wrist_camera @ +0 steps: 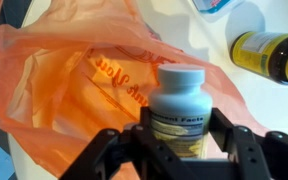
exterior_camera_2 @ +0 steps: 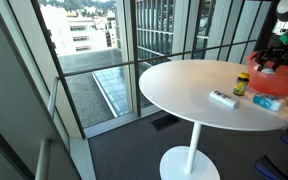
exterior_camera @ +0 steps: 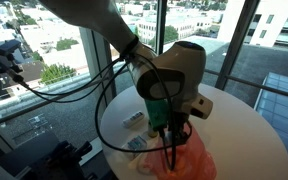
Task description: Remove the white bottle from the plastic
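In the wrist view my gripper (wrist_camera: 180, 135) is shut on the white bottle (wrist_camera: 179, 105), which has a pale blue-white cap and a yellow label. It sits just above the open mouth of the orange plastic bag (wrist_camera: 74, 85). In an exterior view the gripper (exterior_camera: 170, 127) hangs over the orange bag (exterior_camera: 189, 157) at the near edge of the round white table (exterior_camera: 239, 125); the bottle is hidden there. In another exterior view the gripper (exterior_camera_2: 269, 62) is at the far right over the table (exterior_camera_2: 184, 85).
A yellow bottle with a yellow cap (wrist_camera: 269, 55) (exterior_camera_2: 241, 84) stands beside the bag. A small white tube (exterior_camera_2: 222, 98) (exterior_camera: 134, 118) and a blue-and-white packet (exterior_camera_2: 268, 101) (exterior_camera: 139, 144) lie on the table. Glass walls surround the table.
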You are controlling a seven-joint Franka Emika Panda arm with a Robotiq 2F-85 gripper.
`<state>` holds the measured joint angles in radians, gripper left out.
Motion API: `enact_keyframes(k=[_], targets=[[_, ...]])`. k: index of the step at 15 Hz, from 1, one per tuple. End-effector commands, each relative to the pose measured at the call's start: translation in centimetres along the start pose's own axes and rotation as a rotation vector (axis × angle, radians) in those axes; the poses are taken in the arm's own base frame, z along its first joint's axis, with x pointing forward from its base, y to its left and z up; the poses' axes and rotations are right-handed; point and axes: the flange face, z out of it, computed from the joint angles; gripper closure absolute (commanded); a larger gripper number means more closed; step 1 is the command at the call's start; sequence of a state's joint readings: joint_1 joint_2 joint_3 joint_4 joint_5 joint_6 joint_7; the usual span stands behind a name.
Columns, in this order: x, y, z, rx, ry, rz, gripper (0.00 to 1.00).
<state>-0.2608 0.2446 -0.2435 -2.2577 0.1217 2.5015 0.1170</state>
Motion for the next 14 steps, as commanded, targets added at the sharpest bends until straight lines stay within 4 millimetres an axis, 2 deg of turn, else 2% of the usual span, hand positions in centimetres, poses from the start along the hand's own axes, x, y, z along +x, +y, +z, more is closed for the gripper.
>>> enact_keyframes(k=[1, 7, 10, 14], targets=[[-1.5, 0.0, -3.2, -0.002, -0.005, -0.023, 0.65], [-3.7, -1.9, -7.6, 0.0, 0.037, -0.1, 0.65], [-5.3, -4.2, -8.5, 0.014, 0.046, -0.173, 0.65], [-7.5, -8.1, -8.7, 0.032, 0.019, -0.281, 0.65]])
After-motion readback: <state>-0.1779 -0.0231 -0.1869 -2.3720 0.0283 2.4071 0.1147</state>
